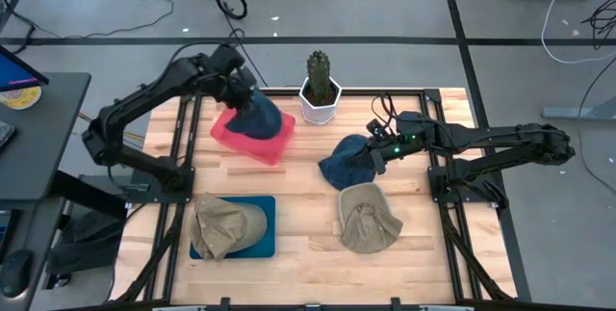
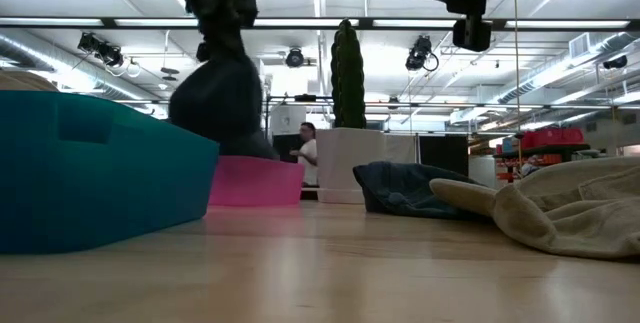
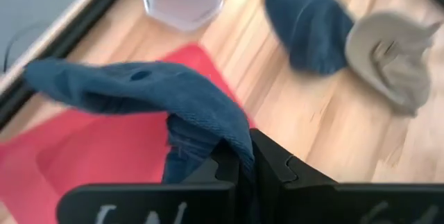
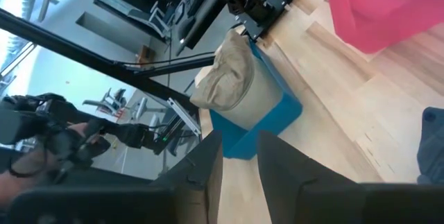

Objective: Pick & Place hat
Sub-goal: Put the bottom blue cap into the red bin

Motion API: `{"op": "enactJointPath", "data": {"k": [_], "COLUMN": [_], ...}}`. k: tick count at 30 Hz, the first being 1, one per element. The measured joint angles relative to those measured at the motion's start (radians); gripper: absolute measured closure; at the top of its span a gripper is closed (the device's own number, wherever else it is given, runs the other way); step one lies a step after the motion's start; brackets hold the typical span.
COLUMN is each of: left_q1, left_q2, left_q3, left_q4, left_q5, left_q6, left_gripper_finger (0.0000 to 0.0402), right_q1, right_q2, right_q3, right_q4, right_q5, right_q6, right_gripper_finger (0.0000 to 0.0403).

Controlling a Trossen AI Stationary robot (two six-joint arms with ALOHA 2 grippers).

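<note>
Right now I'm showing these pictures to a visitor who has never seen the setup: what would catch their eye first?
Probably the dark blue hat dangling from the left pincer, shut on its cloth above the pink tray at the table's back left. Next, the cactus in its white pot at the back centre. Then a second blue hat lying right of centre under the right pincer, with a beige hat in front.

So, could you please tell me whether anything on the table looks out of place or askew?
Two hats lie loose on the bare wood rather than in a bin: a blue hat, crumpled beneath the right hand, and a beige hat flopped beside it. Otherwise, the cactus pot stands upright and nothing looks spilled.
</note>
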Motion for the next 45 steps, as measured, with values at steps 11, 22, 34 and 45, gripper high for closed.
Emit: {"op": "enactJointPath", "data": {"k": [11,22,34,45], "left_q1": [0.02,0.02,0.02,0.019], "left_q2": [0.036,0.035,0.035,0.036], "left_q3": [0.0,-0.057,-0.189,-0.209], "left_q4": [-0.09,-0.047,0.198,0.377], "left_q5": [0.0,0.0,-0.027,-0.039], "left_q6": [0.064,0.03,-0.251,-0.443], "left_gripper_finger": [0.0384,0.0384,0.0383,0.0384], "right_q1": [0.0,0.0,0.0,0.0], "right_q2": [0.0,0.0,0.0,0.0], "right_q3": [0.0,0.0,0.0,0.0], "right_q4": [0.0,0.0,0.0,0.0], "right_q5": [0.021,0.026,0.026,0.026], "right_q6": [-0.016,-0.016,-0.016,-0.016], "right_gripper_finger": [0.0312,0.0312,0.0312,0.0312]}}
